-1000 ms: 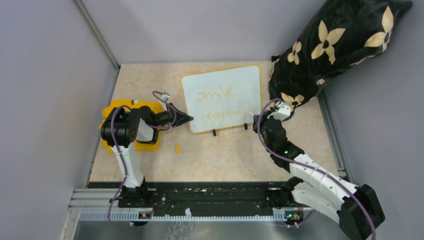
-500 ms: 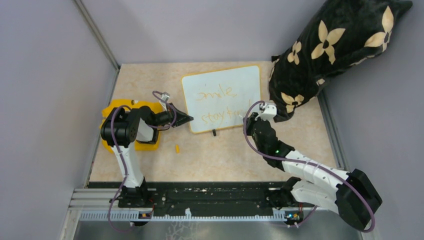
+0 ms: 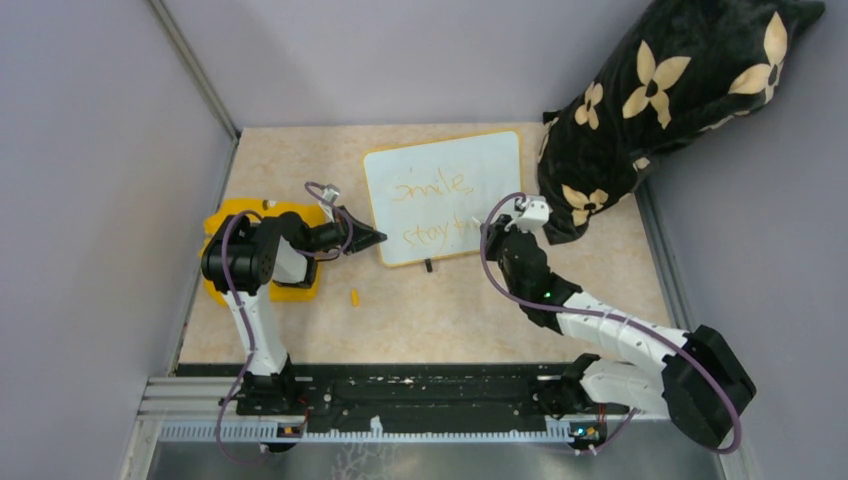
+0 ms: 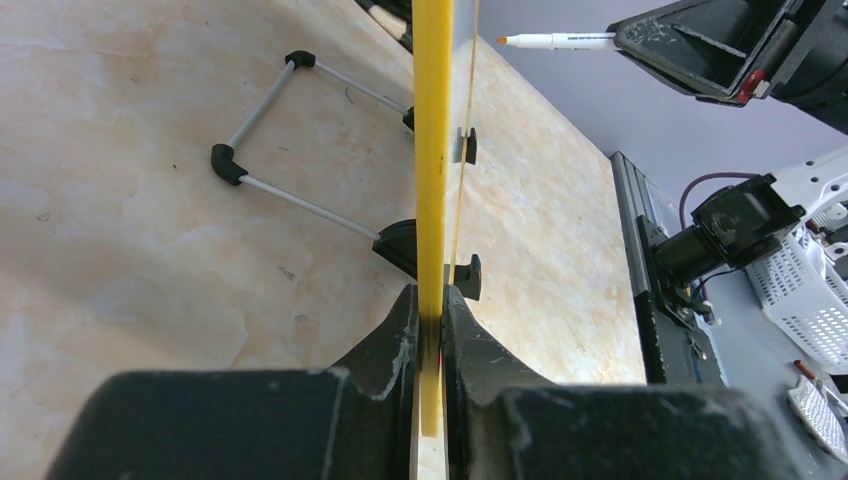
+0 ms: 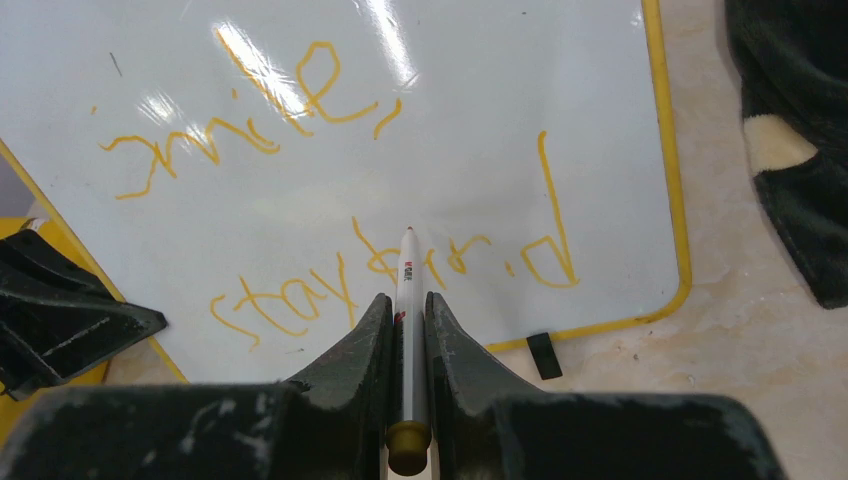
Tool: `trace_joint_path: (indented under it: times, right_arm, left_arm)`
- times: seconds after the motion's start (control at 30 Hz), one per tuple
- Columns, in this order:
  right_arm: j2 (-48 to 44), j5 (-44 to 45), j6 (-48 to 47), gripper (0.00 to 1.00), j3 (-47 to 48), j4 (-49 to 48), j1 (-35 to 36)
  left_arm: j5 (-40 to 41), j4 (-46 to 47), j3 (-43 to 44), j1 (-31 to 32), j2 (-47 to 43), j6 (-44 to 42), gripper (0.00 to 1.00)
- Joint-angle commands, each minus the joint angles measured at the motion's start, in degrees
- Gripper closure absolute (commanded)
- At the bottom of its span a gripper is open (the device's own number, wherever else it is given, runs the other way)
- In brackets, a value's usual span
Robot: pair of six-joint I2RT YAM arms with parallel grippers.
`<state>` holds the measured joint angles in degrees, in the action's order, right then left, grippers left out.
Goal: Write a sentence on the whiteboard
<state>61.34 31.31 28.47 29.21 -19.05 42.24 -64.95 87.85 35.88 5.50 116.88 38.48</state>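
The left hand [image 4: 430, 318] squeezes the yellow edge of the whiteboard [image 3: 480, 165] on the tabletop [image 3: 450, 310], and the right hand [image 5: 407, 305] grips a white pen [image 5: 408, 275] with its tip pointing at the orange sentence [image 5: 368, 250].

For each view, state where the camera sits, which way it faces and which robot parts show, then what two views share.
Top external: above and behind the bases, looking down at the table; left arm and right arm show.
Left wrist: on the left arm, looking along the yellow edge of the whiteboard; left fingers clamp it.
Right wrist: on the right arm, looking down at the sentence; right fingers hold a marker.
Shared: both wrist views show whiteboard and marker.
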Motion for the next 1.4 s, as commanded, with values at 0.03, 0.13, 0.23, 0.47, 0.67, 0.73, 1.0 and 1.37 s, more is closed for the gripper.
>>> trace_joint_path:
  times: [0.03, 0.13, 0.23, 0.47, 0.67, 0.73, 1.0, 1.37]
  right_arm:
    - [1.3, -0.57, -0.6, 1.0, 3.86, -4.15, 0.23]
    - [1.05, 0.54, -0.75, 1.0, 3.77, -3.59, 0.22]
    - [-0.68, 3.1, -0.95, 1.0, 2.46, -3.05, 0.21]
    - [-3.68, 2.3, -0.57, 1.0, -0.41, -2.72, -1.06]
    - [-2.39, 0.22, -1.79, 1.0, 0.85, -4.21, 0.18]
    - [-1.54, -0.05, -1.75, 1.0, 1.17, -4.53, 0.29]
    - [1.57, -0.06, -1.1, 1.0, 2.39, -5.97, 0.24]
    - [3.42, -0.37, -0.69, 1.0, 3.39, -7.14, 0.28]
  left_arm:
    - [-0.01, 0.08, 0.86, 0.19, 0.19, -1.13, 1.0]
    - [0.0, 0.02, 0.94, 0.19, 0.19, -1.13, 1.0]
    - [-0.02, -0.01, 0.99, 0.15, 0.28, -1.14, 1.0]
    - [-0.11, 0.01, 1.04, 0.14, 0.37, -1.13, 1.0]
    - [-0.02, -0.04, 0.95, 0.2, 0.28, -1.13, 1.0]
    - [0.0, -0.05, 0.9, 0.19, 0.24, -1.13, 1.0]
    - [-0.1, -0.11, 1.08, 0.13, 0.25, -1.08, 1.0]
    - [-0.18, -0.2, 1.06, 0.14, 0.23, -1.04, 1.0]
